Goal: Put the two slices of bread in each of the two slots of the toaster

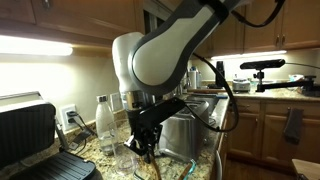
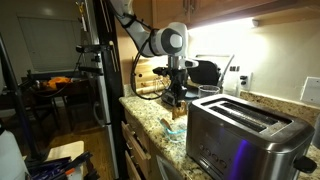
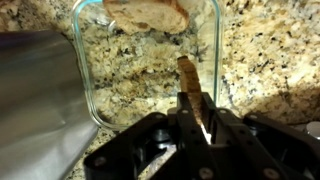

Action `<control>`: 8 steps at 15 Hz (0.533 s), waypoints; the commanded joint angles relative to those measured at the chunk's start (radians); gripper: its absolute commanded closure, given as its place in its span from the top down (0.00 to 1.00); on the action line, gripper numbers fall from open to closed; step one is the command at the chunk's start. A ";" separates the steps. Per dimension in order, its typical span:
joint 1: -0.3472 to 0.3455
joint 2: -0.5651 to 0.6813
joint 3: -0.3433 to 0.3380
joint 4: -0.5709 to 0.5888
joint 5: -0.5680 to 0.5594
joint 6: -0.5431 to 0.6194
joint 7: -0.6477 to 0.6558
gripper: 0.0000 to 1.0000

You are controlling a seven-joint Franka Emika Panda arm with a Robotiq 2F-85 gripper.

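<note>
In the wrist view my gripper [image 3: 197,103] is shut on a thin tan slice of bread [image 3: 188,72], held edge-on above a clear glass dish [image 3: 215,40]. A second slice of bread [image 3: 147,13] lies in the far end of that dish. The steel toaster [image 3: 35,100] fills the left side of the wrist view. In both exterior views the gripper [image 1: 148,140] [image 2: 176,98] hangs low over the counter beside the toaster [image 1: 183,133] [image 2: 243,135]. Its two slots [image 2: 248,112] show on top, empty.
A black grill press [image 1: 35,140] stands on the granite counter [image 3: 270,60]. A clear bottle [image 1: 104,125] and a glass stand near the gripper. A wall and outlet lie behind; the counter edge drops off toward the room.
</note>
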 commanded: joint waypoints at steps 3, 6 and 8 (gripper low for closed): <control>0.018 -0.152 -0.018 -0.049 -0.019 -0.059 0.122 0.10; 0.008 -0.201 -0.010 -0.051 -0.026 -0.092 0.171 0.10; 0.001 -0.228 -0.005 -0.048 -0.025 -0.117 0.196 0.10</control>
